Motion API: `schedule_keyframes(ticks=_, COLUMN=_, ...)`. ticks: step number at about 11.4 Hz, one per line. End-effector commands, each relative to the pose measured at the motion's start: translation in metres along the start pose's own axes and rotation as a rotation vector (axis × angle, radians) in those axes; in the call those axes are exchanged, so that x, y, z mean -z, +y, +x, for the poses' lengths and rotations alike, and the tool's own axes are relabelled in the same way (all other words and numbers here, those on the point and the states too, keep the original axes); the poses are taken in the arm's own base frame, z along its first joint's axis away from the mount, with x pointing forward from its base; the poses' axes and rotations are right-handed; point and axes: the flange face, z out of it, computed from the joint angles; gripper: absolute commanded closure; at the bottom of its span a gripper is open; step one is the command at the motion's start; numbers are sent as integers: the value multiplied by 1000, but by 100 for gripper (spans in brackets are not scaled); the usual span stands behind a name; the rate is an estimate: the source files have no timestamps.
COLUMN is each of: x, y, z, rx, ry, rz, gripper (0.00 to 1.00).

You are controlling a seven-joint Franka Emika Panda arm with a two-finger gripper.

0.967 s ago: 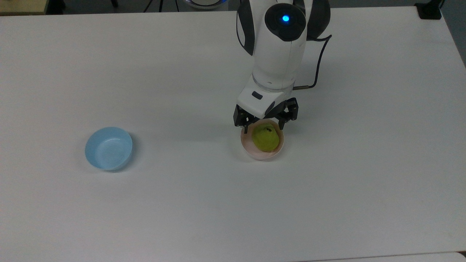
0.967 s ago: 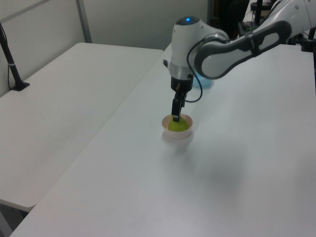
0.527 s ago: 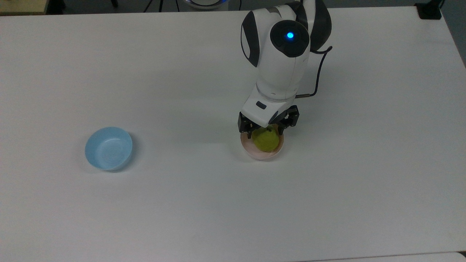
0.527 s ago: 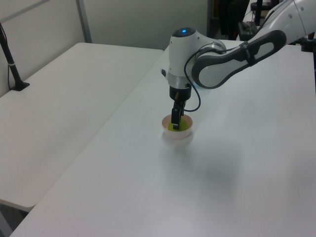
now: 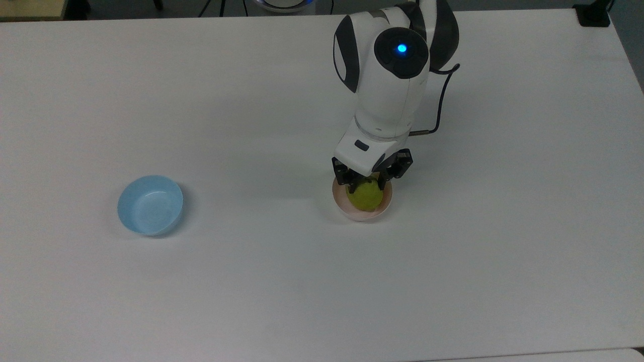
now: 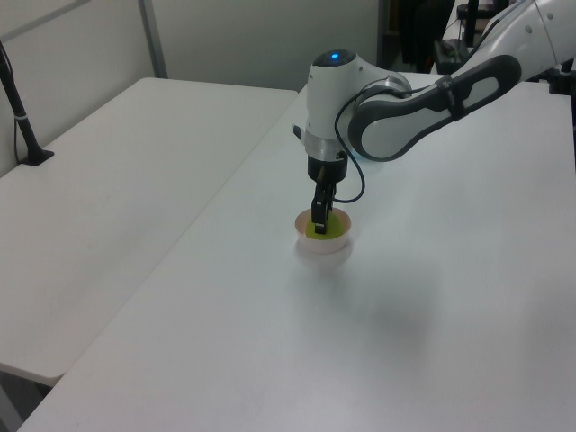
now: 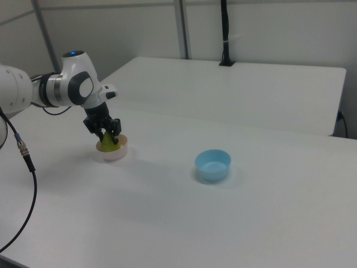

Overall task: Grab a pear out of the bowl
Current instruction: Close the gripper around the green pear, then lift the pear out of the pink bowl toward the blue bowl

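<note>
The yellow-green pear (image 5: 366,198) lies in the pale pink bowl (image 5: 359,216) on the white table, a little to the top view's right of centre. My gripper (image 5: 366,185) points straight down into the bowl, its two black fingers pressed against opposite sides of the pear's upper part. In the left view the gripper (image 6: 319,225) reaches into the bowl (image 6: 322,248) and covers much of the pear (image 6: 321,233). In the right view the fingers straddle the pear (image 7: 110,143) just above the bowl (image 7: 114,156). The pear still rests in the bowl.
An empty light blue bowl (image 5: 150,204) stands well off to the top view's left, and in the right view this blue bowl (image 7: 212,164) is to the right of the pink one. A black cable (image 5: 441,90) hangs beside the arm's wrist. A second white table (image 6: 108,180) adjoins at the left view's left.
The arm has come down toward the bowl, and the fingers, wide apart a second ago, have closed in onto the pear's sides. Both bowls have stayed in place.
</note>
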Motion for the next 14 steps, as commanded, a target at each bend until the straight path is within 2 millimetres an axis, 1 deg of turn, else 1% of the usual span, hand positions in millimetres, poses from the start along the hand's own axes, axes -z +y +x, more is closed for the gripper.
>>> schedule_keyframes(ticks=1, x=71, y=10, z=-1, rx=-36, ry=63, rz=20, gripper=76)
schedule_keyframes(ticks=3, x=119, y=30, z=-9, rx=-63, ry=75, rz=38, gripper=76)
schedule_keyframes(ticks=4, x=137, y=50, z=-13, rx=-83, ry=87, rz=40, gripper=76)
schedule_keyframes(ticks=5, x=147, y=72, z=-15, rx=-105, ry=88, rz=35, gripper=76)
schedule_keyframes(ticks=6, x=154, y=97, z=-17, rx=-121, ry=94, rz=35, gripper=76)
schedule_keyframes(ticks=7, x=158, y=130, z=-19, rx=-134, ry=100, rz=29, gripper=76)
schedule_keyframes(ticks=8, x=156, y=165, z=-22, rx=-153, ry=97, rz=19, gripper=76)
schedule_keyframes(ticks=9, x=149, y=201, z=-27, rx=-166, ry=88, rz=9, gripper=76)
schedule_keyframes(ticks=10, x=145, y=227, z=-31, rx=-164, ry=82, rz=2, gripper=76)
schedule_keyframes(ticks=11, x=134, y=241, z=-32, rx=-163, ry=69, rz=-6, gripper=75)
schedule_keyframes(ticks=12, x=120, y=242, z=-30, rx=-162, ry=56, rz=-9, gripper=75)
schedule_keyframes(ticks=14, x=74, y=240, z=-25, rx=-148, ry=-7, rz=-40, gripper=74)
